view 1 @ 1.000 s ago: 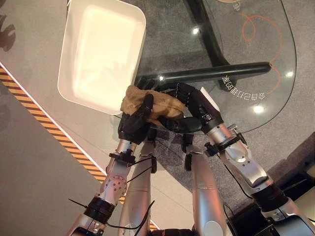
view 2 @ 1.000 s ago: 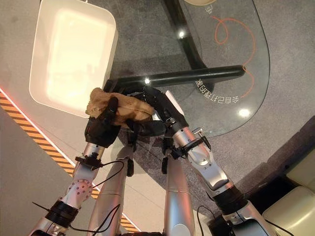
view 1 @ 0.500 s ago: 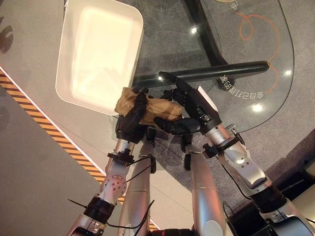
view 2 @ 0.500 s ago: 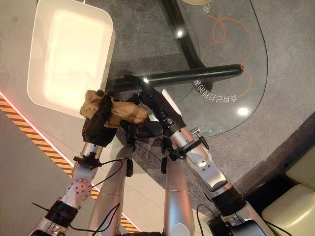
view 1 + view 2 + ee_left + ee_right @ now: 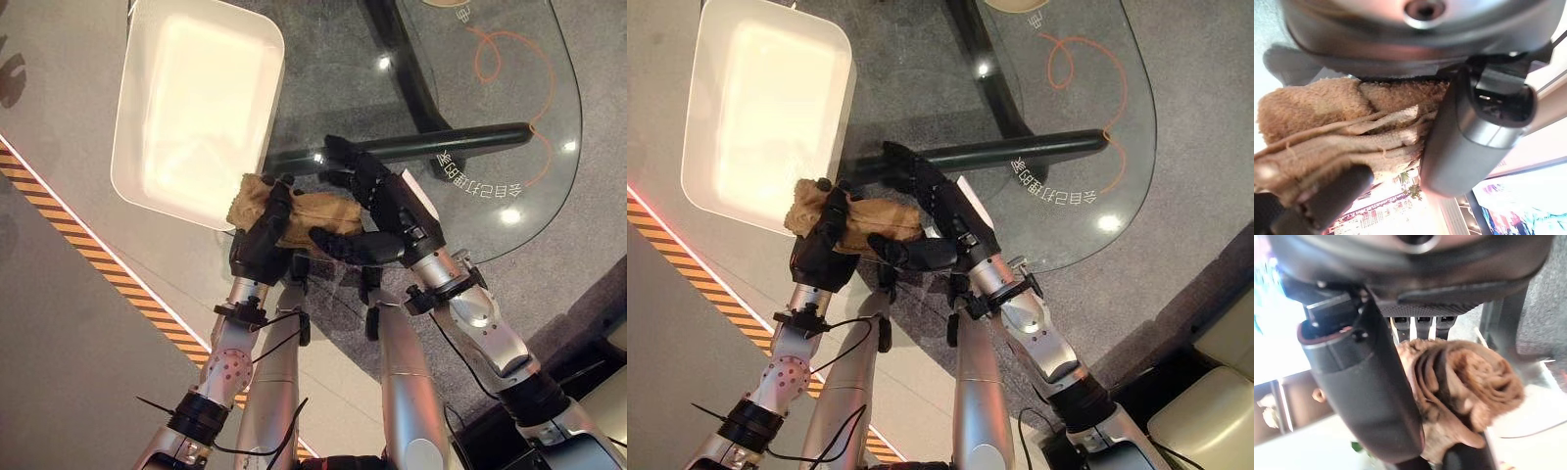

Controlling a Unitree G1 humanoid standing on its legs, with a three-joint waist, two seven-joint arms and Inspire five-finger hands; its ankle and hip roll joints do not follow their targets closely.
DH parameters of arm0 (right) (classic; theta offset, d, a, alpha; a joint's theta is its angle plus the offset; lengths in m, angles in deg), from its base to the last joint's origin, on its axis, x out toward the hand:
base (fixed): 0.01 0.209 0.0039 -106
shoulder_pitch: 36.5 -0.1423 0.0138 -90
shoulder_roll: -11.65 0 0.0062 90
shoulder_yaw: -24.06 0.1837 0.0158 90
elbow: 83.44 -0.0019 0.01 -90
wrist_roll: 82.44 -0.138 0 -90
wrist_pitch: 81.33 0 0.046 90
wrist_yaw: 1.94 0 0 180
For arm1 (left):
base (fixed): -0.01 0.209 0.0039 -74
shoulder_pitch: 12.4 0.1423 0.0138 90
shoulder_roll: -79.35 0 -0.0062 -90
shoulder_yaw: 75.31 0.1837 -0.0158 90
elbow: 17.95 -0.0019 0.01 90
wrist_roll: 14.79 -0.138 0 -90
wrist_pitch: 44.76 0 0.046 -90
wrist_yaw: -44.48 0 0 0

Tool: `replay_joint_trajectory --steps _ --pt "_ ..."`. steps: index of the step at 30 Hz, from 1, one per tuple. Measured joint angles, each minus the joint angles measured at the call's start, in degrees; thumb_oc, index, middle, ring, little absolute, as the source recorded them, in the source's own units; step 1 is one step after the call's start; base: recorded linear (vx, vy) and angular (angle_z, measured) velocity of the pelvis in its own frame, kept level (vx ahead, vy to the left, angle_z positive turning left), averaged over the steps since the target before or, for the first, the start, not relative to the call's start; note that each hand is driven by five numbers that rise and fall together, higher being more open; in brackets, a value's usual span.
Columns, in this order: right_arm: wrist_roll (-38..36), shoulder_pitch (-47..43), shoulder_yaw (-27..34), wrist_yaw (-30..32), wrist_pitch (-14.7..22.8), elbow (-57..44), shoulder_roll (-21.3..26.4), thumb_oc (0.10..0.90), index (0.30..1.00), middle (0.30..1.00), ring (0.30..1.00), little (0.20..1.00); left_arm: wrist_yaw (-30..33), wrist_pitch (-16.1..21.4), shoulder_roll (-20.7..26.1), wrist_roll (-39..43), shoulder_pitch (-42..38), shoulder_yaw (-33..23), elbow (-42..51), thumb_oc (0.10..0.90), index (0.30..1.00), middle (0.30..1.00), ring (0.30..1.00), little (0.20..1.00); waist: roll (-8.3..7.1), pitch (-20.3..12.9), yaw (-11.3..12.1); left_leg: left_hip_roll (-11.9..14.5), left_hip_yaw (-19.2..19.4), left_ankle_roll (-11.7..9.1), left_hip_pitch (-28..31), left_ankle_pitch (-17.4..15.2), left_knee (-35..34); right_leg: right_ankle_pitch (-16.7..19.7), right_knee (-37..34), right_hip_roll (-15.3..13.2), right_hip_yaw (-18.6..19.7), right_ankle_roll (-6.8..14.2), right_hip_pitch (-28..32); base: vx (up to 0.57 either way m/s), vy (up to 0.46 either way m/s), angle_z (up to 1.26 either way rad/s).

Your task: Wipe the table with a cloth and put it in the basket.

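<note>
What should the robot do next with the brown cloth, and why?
Probably carry the cloth a little further toward the white basket and let go over it. The left hand is curled round the cloth right at the basket's near edge, and the right hand beside it has its fingers opened up, so the cloth isn't inside yet.

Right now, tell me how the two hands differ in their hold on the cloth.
The left hand has its fingers curled round the tan cloth, gripping it. The right hand has its fingers straight, spread above the cloth, with only its thumb over the cloth's near side. Both are dark and meet at the cloth, beside the white basket.
</note>
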Motion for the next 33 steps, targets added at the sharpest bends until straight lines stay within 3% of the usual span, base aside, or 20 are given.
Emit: replay_joint_trajectory --steps 6,18,24,33 --pt "-2.64 0.98 10.93 1.20 3.74 0.00 -1.34 0.800 0.900 0.900 0.900 0.900 -1.69 2.52 0.72 -0.04 3.93 -3.05 0.01 0.100 0.300 0.300 0.300 0.200 -0.04 -0.02 -0.26 0.07 0.39 0.26 0.16 -0.19 0.71 0.25 0.31 0.07 0.09 0.14 0.19 0.00 0.001 -0.02" --pt "-4.42 3.26 10.80 0.54 4.18 0.00 -1.66 0.800 0.900 0.900 0.900 0.900 -1.07 9.19 0.70 0.09 3.65 -7.39 0.26 0.100 0.300 0.300 0.300 0.200 -0.03 -0.02 -0.11 0.20 0.51 0.25 0.29 -0.18 0.59 0.35 0.40 0.20 0.24 0.04 0.09 0.00 0.000 0.00" --pt "-4.41 2.92 10.25 -0.21 0.89 0.00 -2.16 0.800 0.900 0.900 0.900 0.900 5.33 12.77 0.71 -0.87 1.66 -10.41 0.68 0.100 0.300 0.300 0.300 0.200 -0.01 -0.01 -0.01 0.17 0.76 0.22 0.65 -0.16 0.47 0.23 0.96 0.14 0.51 -0.04 -0.05 0.01 0.033 -0.01" --pt "-4.42 2.93 6.01 -3.65 -8.14 2.34 -2.06 0.800 0.900 0.900 0.900 0.900 17.04 17.91 1.11 -8.05 -2.53 -13.00 0.80 0.100 0.300 0.300 0.300 0.200 0.03 0.00 0.16 0.10 1.83 0.04 1.17 0.06 -0.32 -0.07 1.98 0.05 1.75 -0.15 -0.83 0.02 0.063 -0.03"
